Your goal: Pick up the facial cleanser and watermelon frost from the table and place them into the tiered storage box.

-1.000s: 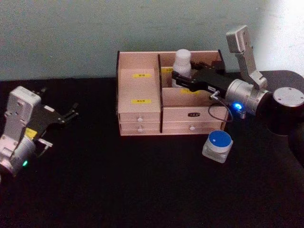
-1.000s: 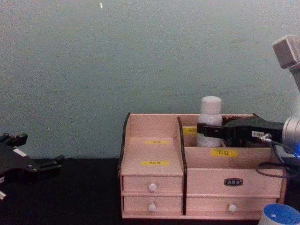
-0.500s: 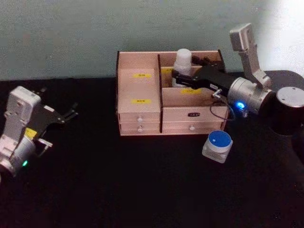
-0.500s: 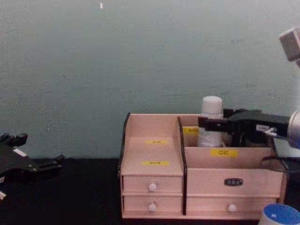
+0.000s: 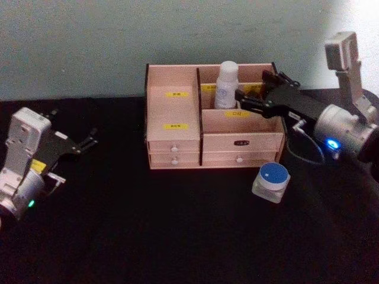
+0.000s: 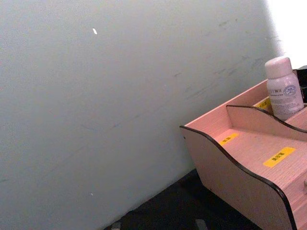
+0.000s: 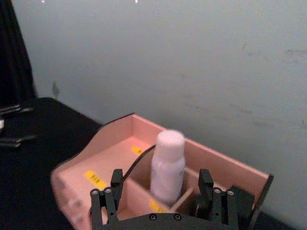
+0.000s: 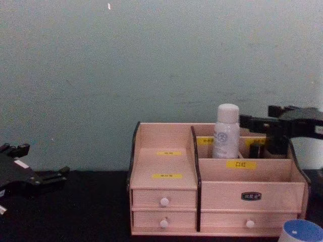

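The tiered storage box (image 5: 174,142) (image 8: 252,184) (image 6: 230,158) (image 7: 110,158) stands at the back of the black table. A white capped bottle, the watermelon frost (image 5: 226,86) (image 8: 226,132) (image 6: 284,93) (image 7: 166,165), stands upright in its rear right compartment. My right gripper (image 5: 253,86) (image 8: 257,121) (image 7: 160,184) hovers open just right of the bottle, its fingers clear of it. A blue-lidded jar, the facial cleanser (image 5: 271,182) (image 8: 302,232), sits on the table in front of the box's right corner. My left gripper (image 5: 89,139) (image 8: 50,176) rests open at the far left.
A pale green wall (image 8: 151,60) rises right behind the box. Black tabletop (image 5: 177,231) stretches in front of the box and between it and the left arm. A cable (image 5: 302,148) hangs from the right arm above the jar.
My right gripper has let go of the white bottle and drawn back to the right. The bottle stays standing in the rear compartment. The left arm has not moved.
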Tool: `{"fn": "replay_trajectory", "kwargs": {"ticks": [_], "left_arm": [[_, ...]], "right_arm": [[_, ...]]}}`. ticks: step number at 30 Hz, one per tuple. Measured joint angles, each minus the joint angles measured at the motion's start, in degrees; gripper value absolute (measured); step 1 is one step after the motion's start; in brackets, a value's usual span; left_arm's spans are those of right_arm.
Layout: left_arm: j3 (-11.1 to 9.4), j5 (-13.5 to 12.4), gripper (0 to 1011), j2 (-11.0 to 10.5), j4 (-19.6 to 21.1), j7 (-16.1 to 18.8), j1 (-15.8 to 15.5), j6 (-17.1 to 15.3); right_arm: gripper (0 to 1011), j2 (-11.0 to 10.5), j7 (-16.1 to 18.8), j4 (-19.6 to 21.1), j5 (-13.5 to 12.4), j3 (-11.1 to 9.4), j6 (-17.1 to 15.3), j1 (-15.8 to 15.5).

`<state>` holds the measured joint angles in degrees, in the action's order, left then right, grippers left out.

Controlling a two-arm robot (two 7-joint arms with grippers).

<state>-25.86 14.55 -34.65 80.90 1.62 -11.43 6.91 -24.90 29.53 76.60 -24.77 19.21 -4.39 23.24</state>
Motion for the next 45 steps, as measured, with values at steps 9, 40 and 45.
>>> {"fn": "replay_trajectory", "kwargs": {"ticks": [9,40,45], "left_arm": [[0.00,0.00,1001,0.00,0.00,0.00,0.00,0.00],[0.00,0.00,1001,0.00,0.00,0.00,0.00,0.00],[0.00,0.00,1001,0.00,0.00,0.00,0.00,0.00]], "right_arm": [[1002,-7.81,-1.81,12.96,-3.24,-2.38,-5.70,-10.65],[1003,-14.17,-6.21,15.69,-5.44,-0.08,-15.12,-16.72],[1003,-13.96,-5.39,14.79,-5.11,0.77,-15.26,-15.97]]}}
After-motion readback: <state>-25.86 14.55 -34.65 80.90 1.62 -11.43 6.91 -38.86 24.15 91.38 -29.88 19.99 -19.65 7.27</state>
